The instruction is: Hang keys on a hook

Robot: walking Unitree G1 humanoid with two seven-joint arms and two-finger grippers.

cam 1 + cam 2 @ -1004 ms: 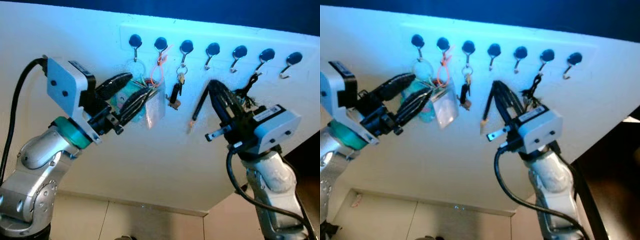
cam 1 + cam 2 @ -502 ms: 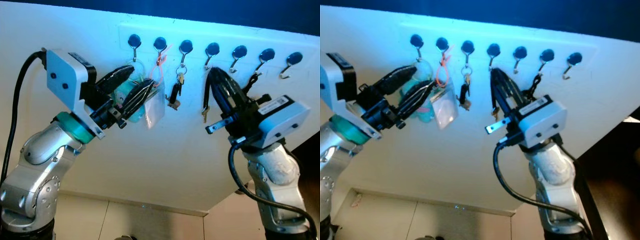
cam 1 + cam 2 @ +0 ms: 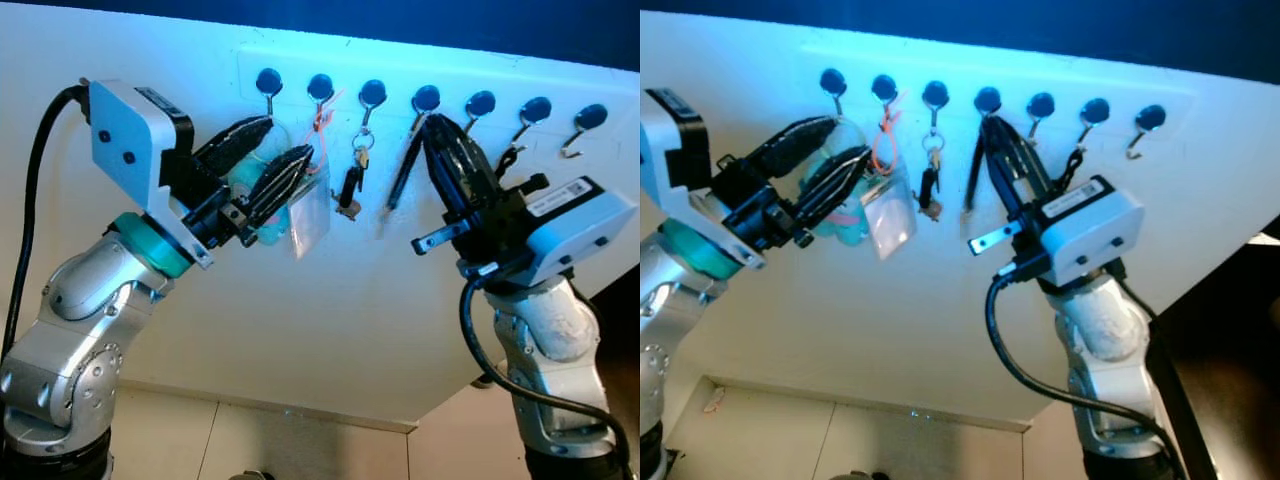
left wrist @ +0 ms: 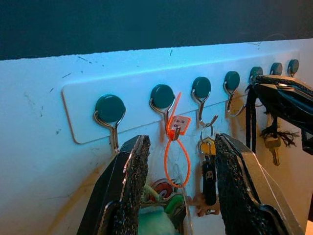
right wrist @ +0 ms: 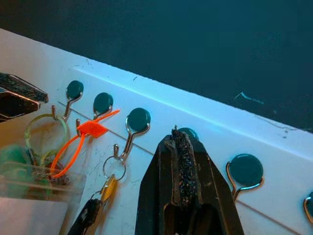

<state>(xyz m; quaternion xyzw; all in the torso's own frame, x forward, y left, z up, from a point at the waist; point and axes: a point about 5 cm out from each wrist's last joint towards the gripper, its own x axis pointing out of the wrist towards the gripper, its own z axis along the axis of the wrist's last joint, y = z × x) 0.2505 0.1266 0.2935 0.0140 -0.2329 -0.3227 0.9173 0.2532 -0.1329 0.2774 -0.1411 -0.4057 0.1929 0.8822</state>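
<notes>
Hooks sit in a row on a white strip (image 3: 300, 62) fixed high on a white wall (image 3: 330, 300). Each hook has a dark round top. The right gripper (image 3: 432, 135) is raised up to the fourth hook (image 3: 423, 104), counting from the strip's left end. Its two black fingers are pressed together, and its tip is right at that hook. A dark strap with a key (image 3: 403, 178) hangs down from the fingertips, just below the fourth hook and beside the fingers. The fingers look pinched on the top of the strap. It is too small to tell if the strap is already over the hook.

The left gripper (image 3: 268, 160) is up near the left end of the strip. Its fingers (image 4: 128, 186) are apart. Between them and the wall hangs a bunch of things: a clear plastic card holder (image 3: 310, 212), a teal tag (image 3: 262, 200) and a pale ring (image 5: 46, 132). The gripper is around the bunch, and I cannot tell if it touches it.

An orange loop (image 4: 176, 147) hangs from the second hook (image 3: 321, 90). A small key set with a black fob (image 3: 350, 185) hangs from the third hook (image 3: 371, 98). A dark cord (image 3: 508, 160) hangs from a hook toward the right end, behind the right gripper. The last hook (image 3: 583, 122) at the right end is bare.
</notes>
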